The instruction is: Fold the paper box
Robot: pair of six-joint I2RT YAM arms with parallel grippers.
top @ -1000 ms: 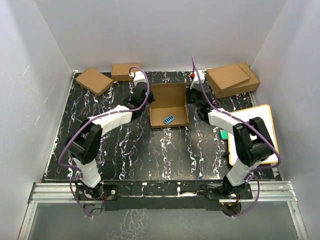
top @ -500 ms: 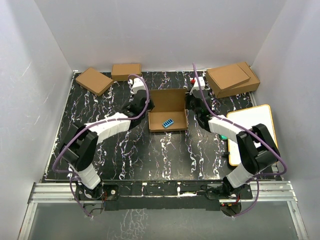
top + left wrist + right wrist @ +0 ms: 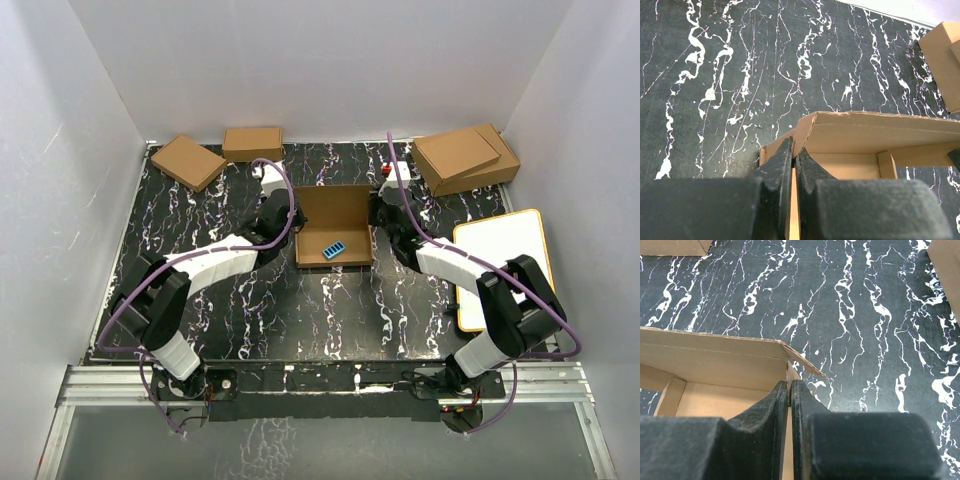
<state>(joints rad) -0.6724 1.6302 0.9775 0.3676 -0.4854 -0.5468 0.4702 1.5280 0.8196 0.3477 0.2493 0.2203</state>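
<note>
Since a second ago both arms have drawn toward the near edge and the paper box (image 3: 336, 212) came with them. Its lid (image 3: 875, 131) now stands steeper.

Left tool (image 3: 794, 149) is pressed together on the lid's left side edge, with a thin cardboard strip showing between the fingers (image 3: 777, 175). Right tool (image 3: 790, 385) pinches the lid's right side edge the same way. The lid stands up between both pinch points. The box sits mid tabletop (image 3: 300, 310) between the two tools, open side up, with a small blue item (image 3: 333, 248) lying inside near the front wall.

Step in hand looks like bringing the lid over. To do it well:
- Keep both lid edges level.
- Move both sides together so the tray doesn't skew.
- Release the edges before the lid's side flaps tuck in, or the fingers will likely block them.

Room:
- Front: bare tabletop, plenty of space.
- Back left: two small brown boxes (image 3: 188, 160), apart from the left arm.
- Back right: stacked boxes (image 3: 465, 158), near the right arm, so go easy on any swing back.
- Right edge: white board (image 3: 505, 262), well apart from the box.
</note>
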